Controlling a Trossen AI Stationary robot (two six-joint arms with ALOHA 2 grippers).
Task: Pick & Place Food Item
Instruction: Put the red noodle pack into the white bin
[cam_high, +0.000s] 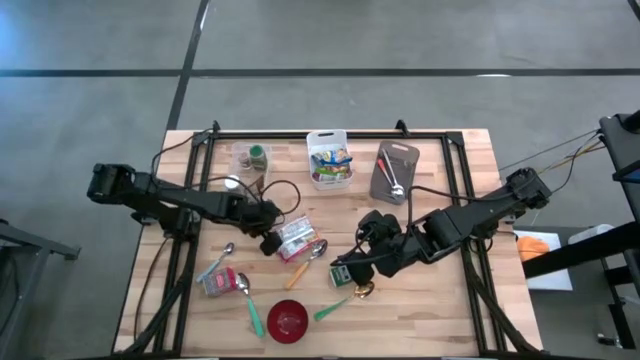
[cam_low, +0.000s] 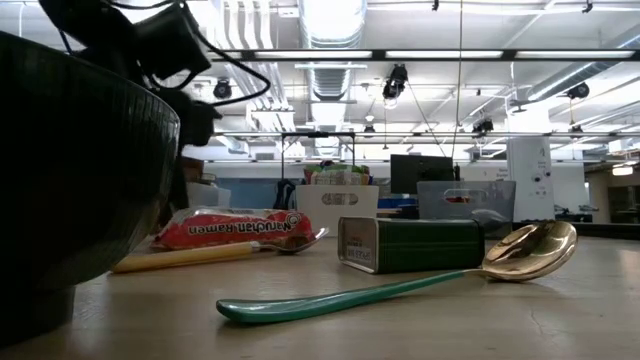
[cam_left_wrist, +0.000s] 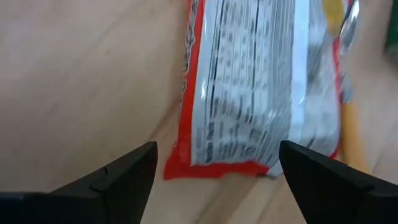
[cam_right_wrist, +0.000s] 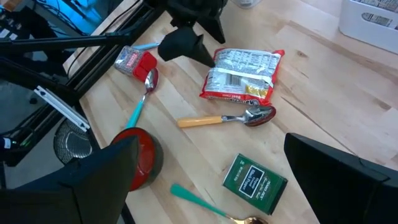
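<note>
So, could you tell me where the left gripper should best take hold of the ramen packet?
Probably across the short crimped end of the ramen packet, coming from above. It lies flat, and the open left gripper already straddles that end, with the spoon lying along the packet's side.

Overhead, table-level, two wrist cameras

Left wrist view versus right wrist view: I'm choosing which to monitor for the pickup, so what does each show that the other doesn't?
Only the left wrist view shows the open left gripper bracketing the near end of the red-edged ramen packet.

Only the right wrist view shows the red bowl, teal-handled gold spoon, and the open right gripper high above them.

Both show the ramen packet on the wooden table.
</note>
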